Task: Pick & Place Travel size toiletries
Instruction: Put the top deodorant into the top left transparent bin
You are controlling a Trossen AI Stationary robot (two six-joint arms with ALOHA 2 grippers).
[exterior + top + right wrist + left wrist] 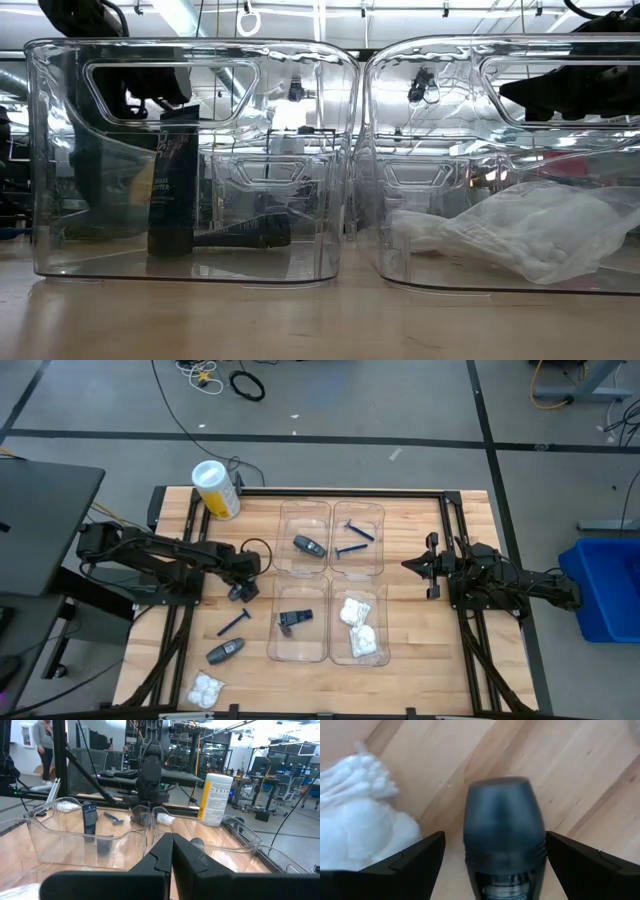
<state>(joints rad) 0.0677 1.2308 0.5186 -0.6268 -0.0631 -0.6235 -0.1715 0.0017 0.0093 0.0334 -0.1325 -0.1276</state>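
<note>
Near the table's left edge, the left claw (243,592) gapes over a grey tube (503,837); right claw (411,565) clenched.

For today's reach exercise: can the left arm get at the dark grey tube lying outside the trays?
Probably yes: the open left claw frames the dark grey tube on bare wood; the white packet lies aside.

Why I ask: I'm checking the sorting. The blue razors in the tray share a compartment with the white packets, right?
Not quite. The high view shows the two blue razors lying together in their own tray compartment, and the white packets sit in the compartment next to it.
</note>
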